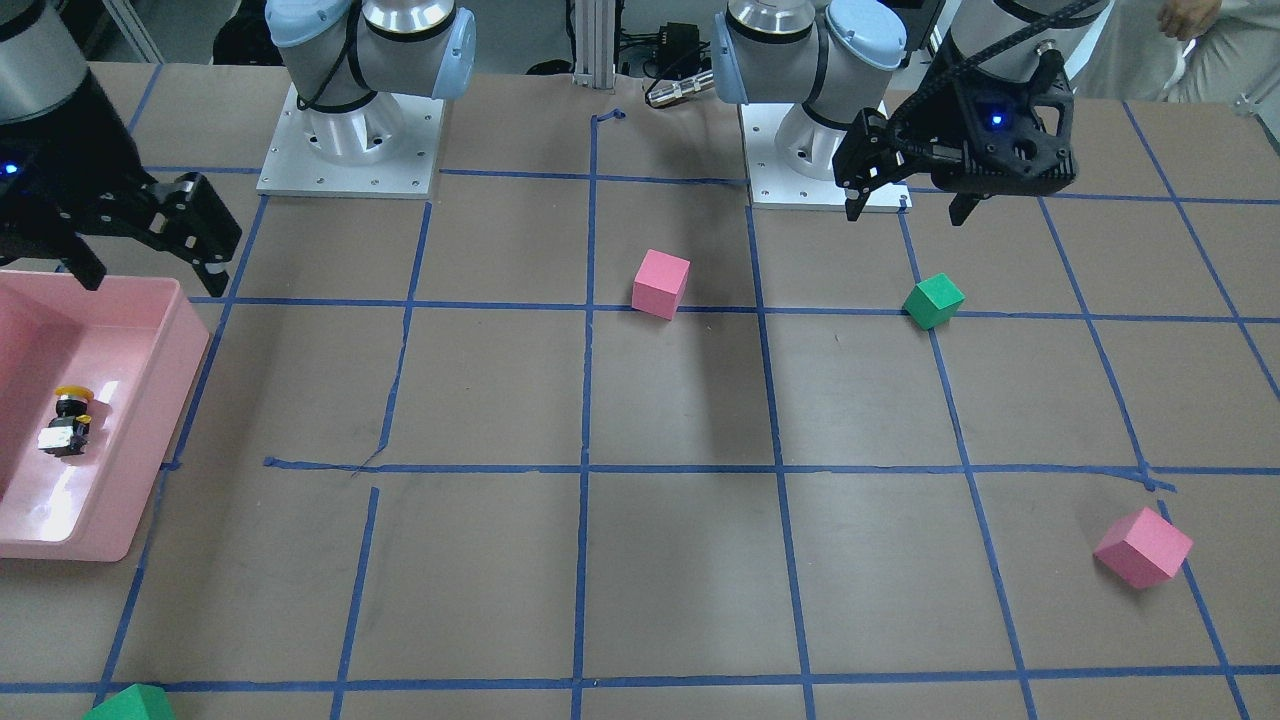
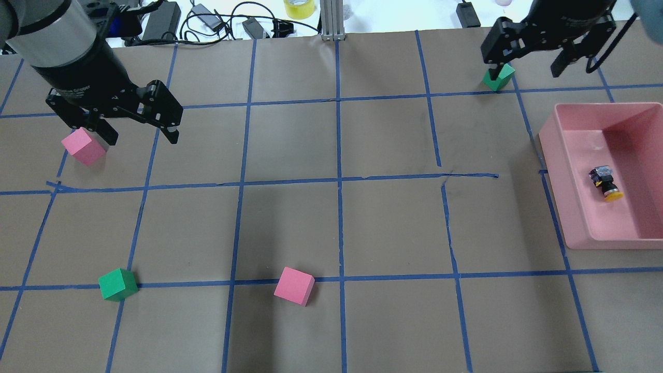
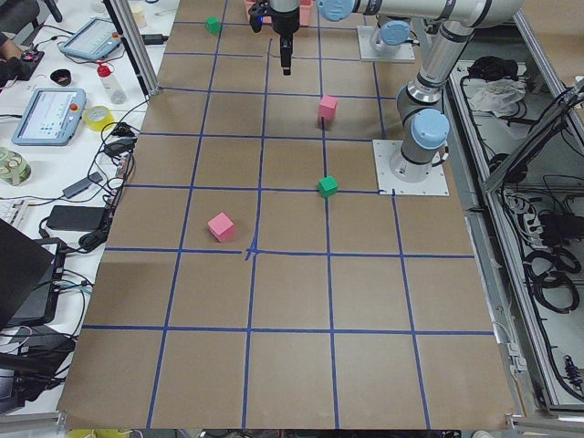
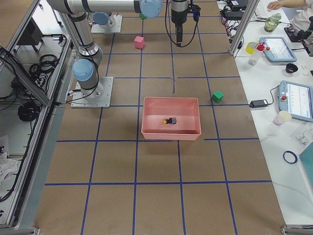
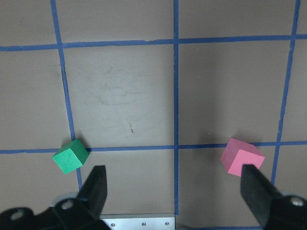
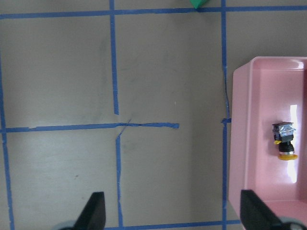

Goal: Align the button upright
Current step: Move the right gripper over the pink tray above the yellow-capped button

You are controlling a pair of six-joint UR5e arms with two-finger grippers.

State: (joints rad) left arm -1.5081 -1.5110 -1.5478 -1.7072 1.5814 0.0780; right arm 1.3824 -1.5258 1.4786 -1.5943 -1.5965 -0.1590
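Observation:
The button (image 2: 605, 183) lies on its side in the pink tray (image 2: 551, 155), its yellow cap toward the robot. It also shows in the front view (image 1: 68, 420), the right side view (image 4: 169, 121) and the right wrist view (image 6: 284, 142). My right gripper (image 2: 524, 71) is open and empty, held high over the table beyond the tray's left side; it also shows in the front view (image 1: 150, 280) and the right wrist view (image 6: 172, 215). My left gripper (image 2: 142, 139) is open and empty, high over the table's far left (image 1: 908, 212) (image 5: 175, 191).
A pink cube (image 2: 83, 146) lies by the left gripper. A green cube (image 2: 118, 284) and a pink cube (image 2: 294, 286) lie near the robot. Another green cube (image 2: 498, 77) lies beyond the right gripper. Cables and tape rolls lie past the far edge.

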